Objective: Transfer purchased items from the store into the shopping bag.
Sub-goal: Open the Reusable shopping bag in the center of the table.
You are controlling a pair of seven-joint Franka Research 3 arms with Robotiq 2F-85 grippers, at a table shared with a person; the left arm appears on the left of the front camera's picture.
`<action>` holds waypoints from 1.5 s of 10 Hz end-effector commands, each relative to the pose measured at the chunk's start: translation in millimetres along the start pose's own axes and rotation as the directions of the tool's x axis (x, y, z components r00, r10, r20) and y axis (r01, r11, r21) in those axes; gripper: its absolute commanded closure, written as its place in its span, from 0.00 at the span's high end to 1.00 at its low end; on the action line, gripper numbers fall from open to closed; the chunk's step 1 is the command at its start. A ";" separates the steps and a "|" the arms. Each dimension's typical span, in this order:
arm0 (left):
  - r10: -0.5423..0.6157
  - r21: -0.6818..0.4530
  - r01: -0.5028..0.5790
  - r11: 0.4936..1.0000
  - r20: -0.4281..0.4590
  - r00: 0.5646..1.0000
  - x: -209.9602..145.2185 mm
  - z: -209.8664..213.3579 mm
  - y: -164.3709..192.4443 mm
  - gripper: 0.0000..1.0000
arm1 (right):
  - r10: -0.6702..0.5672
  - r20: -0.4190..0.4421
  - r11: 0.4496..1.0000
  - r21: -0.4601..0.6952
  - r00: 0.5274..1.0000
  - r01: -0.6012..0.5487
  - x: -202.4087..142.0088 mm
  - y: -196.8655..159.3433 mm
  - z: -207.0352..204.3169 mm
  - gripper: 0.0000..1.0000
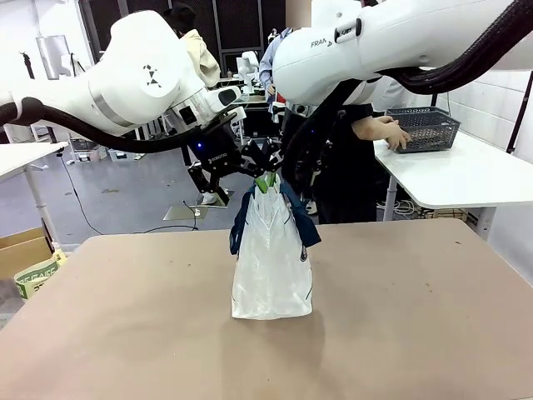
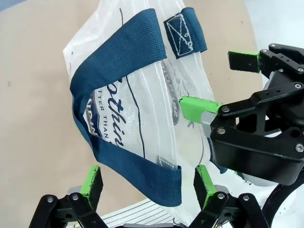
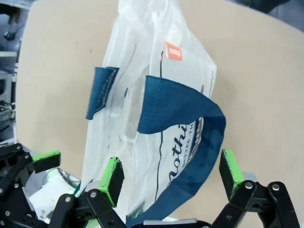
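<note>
The translucent frosted plastic shopping bag [image 1: 271, 267] with navy blue strap handles [image 2: 118, 61] stood upright on the brown desk [image 1: 125, 333], the dark grey mesh basket [image 1: 426, 127] well apart beyond it. The left claw [image 2: 148, 179] and right claw [image 3: 171, 166] each hung wide open at the bag's top, a strap lying unclamped within. Opening the bag seemed in hand; next, each claw should pinch its strap and draw outward.

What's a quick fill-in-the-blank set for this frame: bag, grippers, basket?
1. The shopping bag stands upright on the table; its strap handles are ___.
2. The left gripper and the right gripper both have their jaws ___.
3. The basket sits on the white table, with a person's ___ at its edge.
Missing: blue; open; hand.
</note>
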State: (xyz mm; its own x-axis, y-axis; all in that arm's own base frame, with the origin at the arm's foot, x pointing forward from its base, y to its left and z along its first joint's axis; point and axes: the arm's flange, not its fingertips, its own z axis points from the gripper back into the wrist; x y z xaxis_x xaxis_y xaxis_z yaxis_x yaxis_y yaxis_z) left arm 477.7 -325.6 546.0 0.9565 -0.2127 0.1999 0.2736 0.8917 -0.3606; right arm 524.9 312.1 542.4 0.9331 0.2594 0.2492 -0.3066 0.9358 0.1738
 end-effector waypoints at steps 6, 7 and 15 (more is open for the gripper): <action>0.046 -0.001 -0.046 0.999 -0.043 0.998 0.3 -23.4 10.5 1.00 | -0.044 -0.044 0.999 0.011 0.998 0.044 -1.1 -5.1 -12.1 1.00; 0.046 -0.001 -0.046 0.999 -0.043 0.998 0.3 -23.4 10.5 1.00 | -0.044 -0.044 0.999 0.011 0.998 0.044 -1.1 -5.1 -12.1 1.00; 0.102 0.045 -0.102 0.994 -0.002 0.995 -6.7 -20.3 37.3 0.00 | -0.090 -0.104 0.996 -0.001 0.990 0.090 -10.3 -21.2 -17.5 0.00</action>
State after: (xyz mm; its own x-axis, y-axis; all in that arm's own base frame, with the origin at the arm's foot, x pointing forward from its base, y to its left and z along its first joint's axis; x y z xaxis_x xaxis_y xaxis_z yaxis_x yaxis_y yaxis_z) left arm 491.7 -308.1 516.2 0.9785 -0.1393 0.1521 0.1867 0.9116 -0.3663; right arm 529.5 302.8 522.4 0.9640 0.2154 0.1558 -0.2446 0.9484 0.2018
